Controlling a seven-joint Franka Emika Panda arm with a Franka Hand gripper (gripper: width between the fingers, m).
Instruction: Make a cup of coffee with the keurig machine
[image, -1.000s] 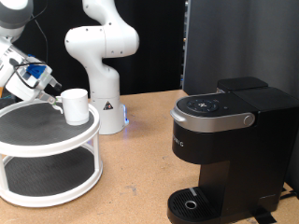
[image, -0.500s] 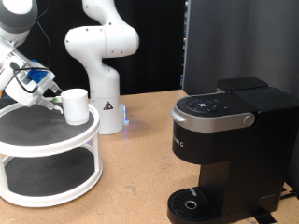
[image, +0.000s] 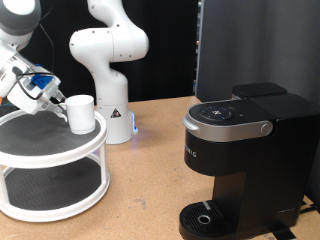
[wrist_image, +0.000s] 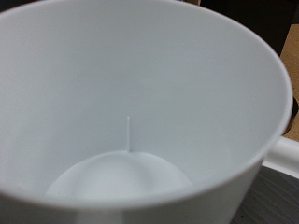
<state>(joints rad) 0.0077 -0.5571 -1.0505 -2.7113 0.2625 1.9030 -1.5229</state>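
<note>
The hand (image: 55, 103) sits right at the cup (image: 80, 114) on the round white shelf (image: 60, 150), grip width impossible to tell, well apart from the keurig machine (image: 245, 165) whose drip tray (image: 206, 218) awaits.

From my remote seat I can make out only a row of pale letters on the front of the large black coffee machine with the silver-grey lid handle (image: 240, 160), too small to read. The plain white ceramic mug (wrist_image: 140, 103) shows no print.
</note>
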